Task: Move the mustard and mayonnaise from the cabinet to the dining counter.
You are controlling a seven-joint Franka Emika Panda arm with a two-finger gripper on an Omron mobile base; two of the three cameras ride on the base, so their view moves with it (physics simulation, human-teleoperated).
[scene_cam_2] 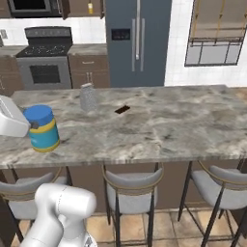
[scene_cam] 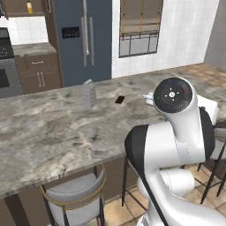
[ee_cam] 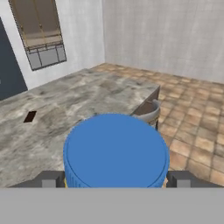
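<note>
Filling the hand view's foreground, the mayonnaise (ee_cam: 116, 151) jar's round blue ribbed lid is sitting between the two dark fingertips (ee_cam: 50, 179), which are standing wide apart on either side of it; contact is unclear. Squat and blue-and-yellow labelled, it is standing upright on the veined marble dining counter (scene_cam_2: 159, 125). Just beside it, the gripper (scene_cam_2: 30, 124) is reaching in from the left of the right base view. A metal grater (scene_cam_2: 87, 96) is standing farther back.

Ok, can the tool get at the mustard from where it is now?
Probably not. The mustard stands far off in the cabinet beyond the dining counter, while the tool straddles the mayonnaise on that counter. The base would likely have to drive round.
</note>
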